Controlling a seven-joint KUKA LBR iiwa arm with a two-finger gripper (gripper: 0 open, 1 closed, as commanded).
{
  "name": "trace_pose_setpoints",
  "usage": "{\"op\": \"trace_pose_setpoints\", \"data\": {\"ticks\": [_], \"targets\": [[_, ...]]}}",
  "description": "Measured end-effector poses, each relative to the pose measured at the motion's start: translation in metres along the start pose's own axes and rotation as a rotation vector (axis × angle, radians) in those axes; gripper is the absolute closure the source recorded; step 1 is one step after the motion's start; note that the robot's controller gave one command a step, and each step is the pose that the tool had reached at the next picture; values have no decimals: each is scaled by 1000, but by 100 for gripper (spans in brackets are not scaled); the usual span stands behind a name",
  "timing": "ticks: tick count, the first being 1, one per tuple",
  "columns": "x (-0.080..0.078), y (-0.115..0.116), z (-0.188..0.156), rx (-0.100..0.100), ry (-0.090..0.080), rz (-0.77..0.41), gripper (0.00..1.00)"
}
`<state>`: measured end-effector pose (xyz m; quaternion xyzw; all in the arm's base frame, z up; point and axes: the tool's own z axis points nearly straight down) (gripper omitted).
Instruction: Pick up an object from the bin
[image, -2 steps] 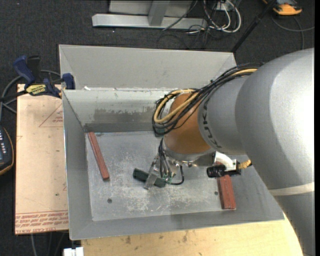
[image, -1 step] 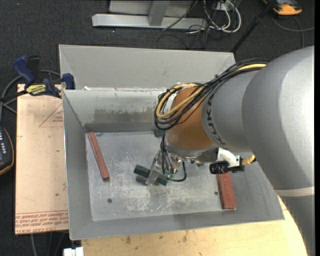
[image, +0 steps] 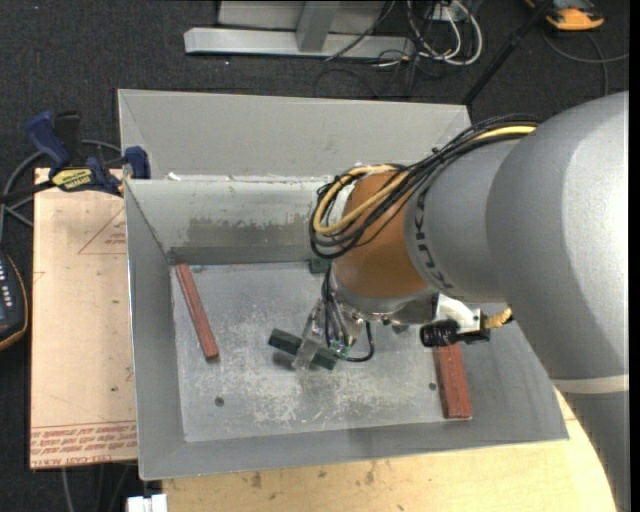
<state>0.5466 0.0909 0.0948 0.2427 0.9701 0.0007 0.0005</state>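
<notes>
Grey arm (image: 470, 230) low over green block (image: 290, 346)

Text check, camera view. One marking is legible from my station: dark block lettering (image: 416, 243) on the grey casing of the arm (image: 560, 230). It sits at the end of the casing, next to the orange cover (image: 375, 250) above the gripper (image: 322, 350), and runs sideways in the view. I read "KUK". The rest of the word lies under the black and yellow cables (image: 400, 180), so I cannot confirm it.
</notes>
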Motion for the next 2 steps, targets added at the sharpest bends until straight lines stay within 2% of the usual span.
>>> {"op": "trace_pose_setpoints", "data": {"ticks": [1,2], "targets": [[-1,1,-67,-3,-5,-2,100],[-2,2,-78,-1,-2,-5,100]]}}
